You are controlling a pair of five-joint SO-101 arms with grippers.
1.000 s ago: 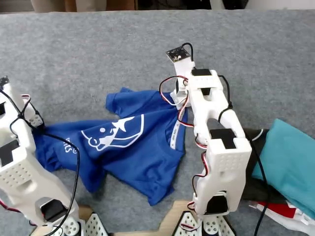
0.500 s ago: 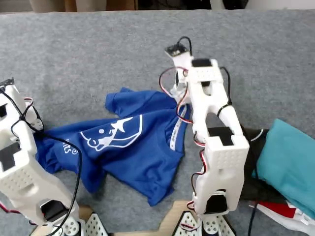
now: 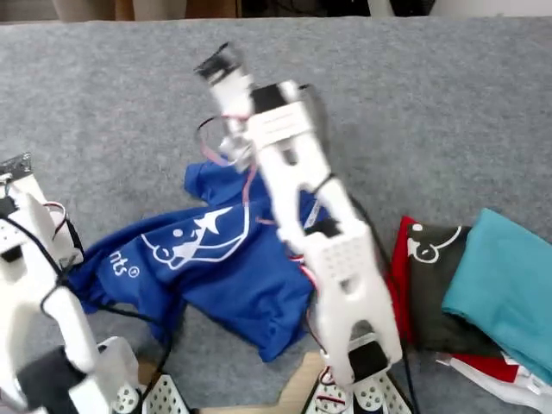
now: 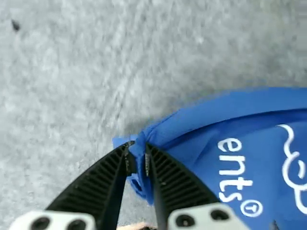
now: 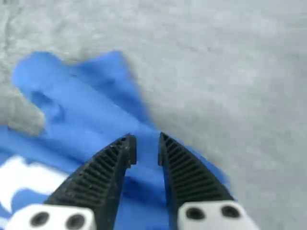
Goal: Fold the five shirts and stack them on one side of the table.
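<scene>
A blue shirt [image 3: 216, 259] with a white print lies crumpled on the grey table [image 3: 431, 103], left of centre. At the shirt's left edge, my left gripper [image 3: 71, 257] [image 4: 136, 154] is shut on a bunched fold of the blue shirt [image 4: 230, 134]. My right arm leans across to the left, with its gripper [image 3: 226, 148] [image 5: 146, 140] over the shirt's far sleeve. Its fingers [image 5: 115, 158] stand a narrow gap apart, and the blue shirt [image 5: 86, 110] lies flat beneath them.
At the right edge is a heap of shirts: teal [image 3: 509, 285] on top, black [image 3: 431, 276] and red [image 3: 401, 259] beside it, white [image 3: 509, 388] at the bottom. The far half of the table is bare grey felt.
My right arm has swung left from the shirt's right side to its far sleeve, uncovering the red and black shirts. The left arm shifted slightly and the shirt's left edge has risen.
</scene>
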